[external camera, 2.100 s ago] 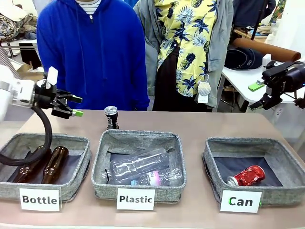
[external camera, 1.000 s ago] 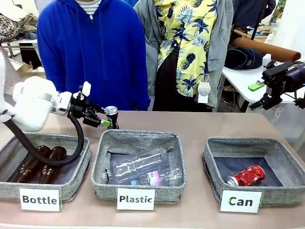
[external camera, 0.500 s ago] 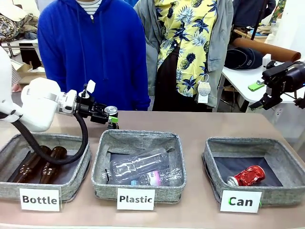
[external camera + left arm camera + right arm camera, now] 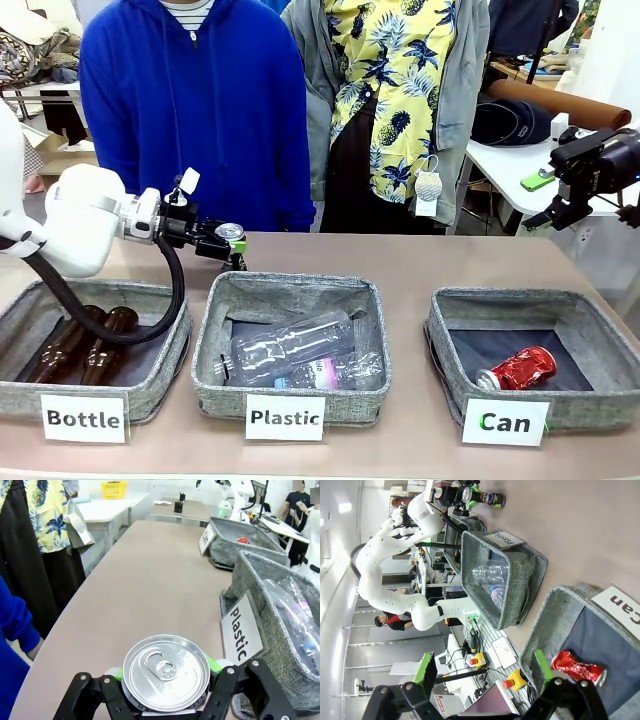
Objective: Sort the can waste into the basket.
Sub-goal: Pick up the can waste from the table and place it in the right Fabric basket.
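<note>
A slim black can (image 4: 234, 250) with a silver top (image 4: 166, 672) stands upright on the table behind the Plastic basket. My left gripper (image 4: 230, 241) is shut on it just under the top, its green pads (image 4: 214, 664) pressed to both sides. From the right wrist view the same can (image 4: 492, 500) shows far off. A crushed red can (image 4: 519, 368) lies inside the grey felt basket (image 4: 530, 297) labelled "Can", seen too as the red can (image 4: 577, 667) in that basket (image 4: 560, 610). My right gripper (image 4: 562, 190) hangs open high at the right, above and behind that basket; its own view shows the gripper (image 4: 482, 667) holding nothing.
The "Plastic" basket (image 4: 290, 287) with clear bottles sits in the middle. The "Bottle" basket (image 4: 100, 291) with brown bottles is at the left, with my left arm's cable drooping over it. Two people stand at the far edge. Bare table runs behind the baskets.
My left gripper reached the black can from the left and shut on it. The right arm and the red can have not moved.
</note>
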`<move>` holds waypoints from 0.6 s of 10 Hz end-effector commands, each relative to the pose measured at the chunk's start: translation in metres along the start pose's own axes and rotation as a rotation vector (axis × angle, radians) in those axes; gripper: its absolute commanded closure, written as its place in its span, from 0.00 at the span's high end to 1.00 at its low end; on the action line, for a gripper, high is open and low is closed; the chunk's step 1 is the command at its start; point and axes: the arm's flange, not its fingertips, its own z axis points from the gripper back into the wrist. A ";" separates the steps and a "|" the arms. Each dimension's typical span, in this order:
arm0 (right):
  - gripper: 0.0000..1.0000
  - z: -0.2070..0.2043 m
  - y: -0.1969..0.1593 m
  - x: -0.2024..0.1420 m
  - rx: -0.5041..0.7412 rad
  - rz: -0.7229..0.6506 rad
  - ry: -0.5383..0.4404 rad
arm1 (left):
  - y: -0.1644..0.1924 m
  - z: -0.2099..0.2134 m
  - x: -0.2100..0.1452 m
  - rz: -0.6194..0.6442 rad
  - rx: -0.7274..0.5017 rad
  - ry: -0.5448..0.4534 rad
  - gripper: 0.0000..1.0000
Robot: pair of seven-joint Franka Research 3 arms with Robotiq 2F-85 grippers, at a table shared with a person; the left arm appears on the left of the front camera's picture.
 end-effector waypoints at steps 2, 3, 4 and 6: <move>1.00 0.002 0.002 -0.001 -0.003 0.016 0.002 | -0.006 0.024 0.032 -0.052 0.018 -0.094 0.00; 1.00 0.002 0.002 -0.001 -0.003 0.016 0.002 | -0.020 0.043 0.055 -0.112 0.028 -0.143 0.00; 1.00 0.002 0.002 -0.001 -0.003 0.016 0.002 | -0.040 0.066 0.082 -0.176 0.031 -0.191 0.00; 1.00 0.002 0.002 -0.001 -0.003 0.016 0.002 | -0.097 0.117 0.132 -0.202 -0.029 -0.188 0.00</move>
